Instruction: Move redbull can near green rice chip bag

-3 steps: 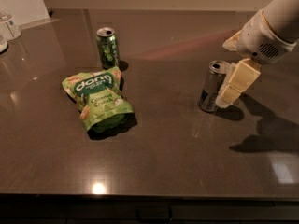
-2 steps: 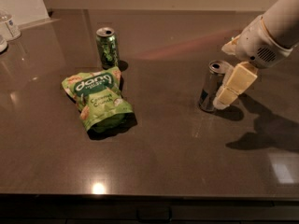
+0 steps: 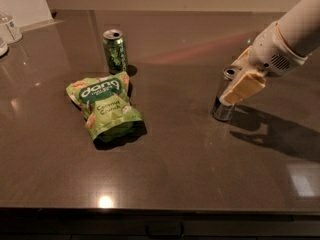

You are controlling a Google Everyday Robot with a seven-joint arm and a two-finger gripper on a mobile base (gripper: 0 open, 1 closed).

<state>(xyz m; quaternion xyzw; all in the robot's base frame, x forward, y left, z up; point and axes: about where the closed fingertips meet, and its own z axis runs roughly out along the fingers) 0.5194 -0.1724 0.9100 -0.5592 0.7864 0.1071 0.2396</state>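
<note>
The redbull can [image 3: 220, 110], slim and silver, stands upright on the dark table [image 3: 175, 159] at the right. My gripper [image 3: 229, 95] comes in from the upper right and sits at the can, its cream part covering the can's upper right side. The can's base rests on the table. The green rice chip bag [image 3: 104, 106], bright green with white "dang" lettering, lies flat at the centre left, well apart from the can.
A green patterned can [image 3: 115, 51] stands upright just behind the bag. A clear container [image 3: 10, 28] and a white panel [image 3: 22, 4] are at the far left corner. The table's front edge [image 3: 160, 210] runs along the bottom.
The gripper has stayed at the redbull can with only a slight shift. The can, the bag and the green can have not moved.
</note>
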